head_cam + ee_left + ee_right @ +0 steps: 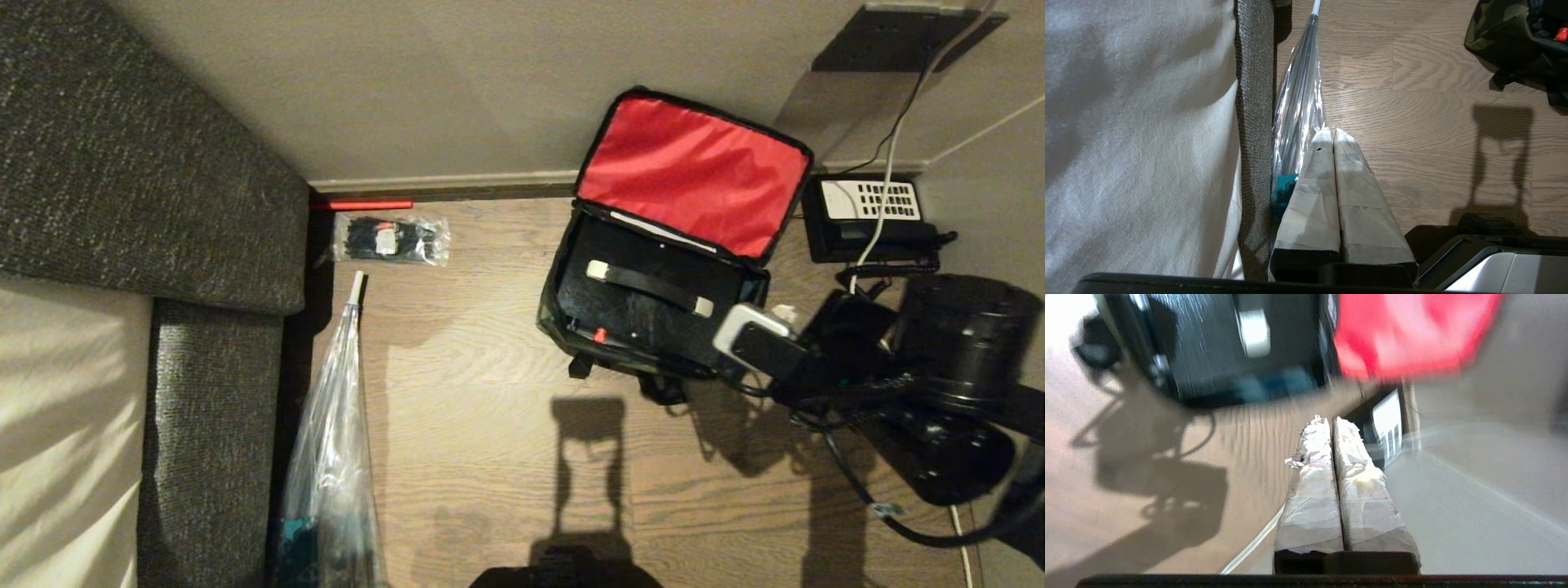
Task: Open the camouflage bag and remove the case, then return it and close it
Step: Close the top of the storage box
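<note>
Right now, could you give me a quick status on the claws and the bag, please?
Right claw shut, empty, beside camouflage bag. Left claw shut, parked by the umbrella. Lid open, case inside. Nothing blocking.

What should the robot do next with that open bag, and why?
Probably swing the right gripper toward the red-lined lid to close it. The case lies inside the open camouflage bag, and the shut gripper holds nothing, beside the bag.

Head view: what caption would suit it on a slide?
Camouflage bag open on the floor, black case inside, the robot's right arm beside it.
</note>
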Robot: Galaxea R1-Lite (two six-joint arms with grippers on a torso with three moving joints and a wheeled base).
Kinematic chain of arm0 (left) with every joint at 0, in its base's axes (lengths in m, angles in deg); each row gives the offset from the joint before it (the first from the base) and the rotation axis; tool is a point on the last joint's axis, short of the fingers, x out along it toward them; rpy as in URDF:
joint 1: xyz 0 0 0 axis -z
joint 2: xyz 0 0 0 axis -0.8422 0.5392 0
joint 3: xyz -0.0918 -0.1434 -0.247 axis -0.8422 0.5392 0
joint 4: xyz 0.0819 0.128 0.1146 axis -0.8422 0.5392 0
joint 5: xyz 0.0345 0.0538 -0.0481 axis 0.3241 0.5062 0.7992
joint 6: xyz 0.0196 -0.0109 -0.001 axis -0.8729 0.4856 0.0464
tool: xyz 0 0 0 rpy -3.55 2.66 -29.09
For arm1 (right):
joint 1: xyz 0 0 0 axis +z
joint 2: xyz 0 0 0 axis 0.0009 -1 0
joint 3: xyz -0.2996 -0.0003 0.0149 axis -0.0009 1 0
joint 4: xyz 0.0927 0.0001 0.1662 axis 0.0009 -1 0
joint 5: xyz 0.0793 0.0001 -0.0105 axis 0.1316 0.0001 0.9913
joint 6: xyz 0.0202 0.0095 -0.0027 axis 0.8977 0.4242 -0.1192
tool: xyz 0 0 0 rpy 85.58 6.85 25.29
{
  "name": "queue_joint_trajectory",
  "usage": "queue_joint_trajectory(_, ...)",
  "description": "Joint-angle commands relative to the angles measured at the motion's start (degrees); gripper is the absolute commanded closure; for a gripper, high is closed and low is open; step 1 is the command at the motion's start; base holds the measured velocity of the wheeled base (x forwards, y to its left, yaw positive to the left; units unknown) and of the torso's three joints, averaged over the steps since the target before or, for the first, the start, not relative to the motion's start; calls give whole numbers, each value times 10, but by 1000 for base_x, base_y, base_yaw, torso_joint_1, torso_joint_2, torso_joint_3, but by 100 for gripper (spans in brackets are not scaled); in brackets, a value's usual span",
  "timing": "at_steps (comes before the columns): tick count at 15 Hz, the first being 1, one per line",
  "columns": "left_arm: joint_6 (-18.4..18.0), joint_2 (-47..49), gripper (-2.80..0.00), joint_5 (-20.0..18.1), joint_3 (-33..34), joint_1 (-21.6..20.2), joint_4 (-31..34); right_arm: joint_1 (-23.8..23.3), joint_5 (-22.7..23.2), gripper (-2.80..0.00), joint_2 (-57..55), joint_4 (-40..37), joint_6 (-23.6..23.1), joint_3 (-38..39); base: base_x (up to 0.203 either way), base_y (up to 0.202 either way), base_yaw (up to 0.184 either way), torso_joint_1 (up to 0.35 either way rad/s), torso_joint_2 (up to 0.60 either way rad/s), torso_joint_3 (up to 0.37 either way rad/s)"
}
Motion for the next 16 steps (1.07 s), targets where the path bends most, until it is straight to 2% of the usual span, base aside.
queue_joint_trajectory(1,0,-1,0,0,0,0,0,-5,-10,0,167,-102,57,42,0,0,0,0,0,0)
queue_joint_trajectory(3,0,-1,0,0,0,0,0,-8,-8,0,255,-243,190,58,0,0,0,0,0,0)
queue_joint_trajectory(5,0,0,0,0,0,0,0,-13,-13,0,333,-363,252,60,0,0,0,0,0,0)
queue_joint_trajectory(6,0,-1,0,0,0,0,0,-20,-12,0,365,-412,300,58,0,0,0,0,0,0)
queue_joint_trajectory(7,0,-1,0,0,0,0,0,-26,14,0,381,-447,380,54,0,0,0,0,0,0)
queue_joint_trajectory(8,0,-1,0,0,0,0,0,-35,77,0,399,-478,430,48,0,0,0,0,0,0)
queue_joint_trajectory(9,0,-1,0,0,0,0,0,-46,137,0,422,-527,468,40,0,0,0,0,0,0)
queue_joint_trajectory(11,0,-1,0,0,0,0,0,-70,190,0,448,-630,499,17,0,0,0,0,0,0)
queue_joint_trajectory(12,0,-1,0,0,0,0,0,-76,238,0,451,-660,532,0,0,0,0,0,0,0)
queue_joint_trajectory(13,0,-1,0,0,0,0,0,-80,280,0,451,-695,590,-18,0,0,0,0,0,0)
queue_joint_trajectory(14,0,-1,0,0,0,0,0,-85,303,0,448,-732,648,-49,0,0,0,0,0,0)
queue_joint_trajectory(16,0,-1,0,0,0,0,0,-96,351,0,431,-848,814,-123,0,0,0,0,0,0)
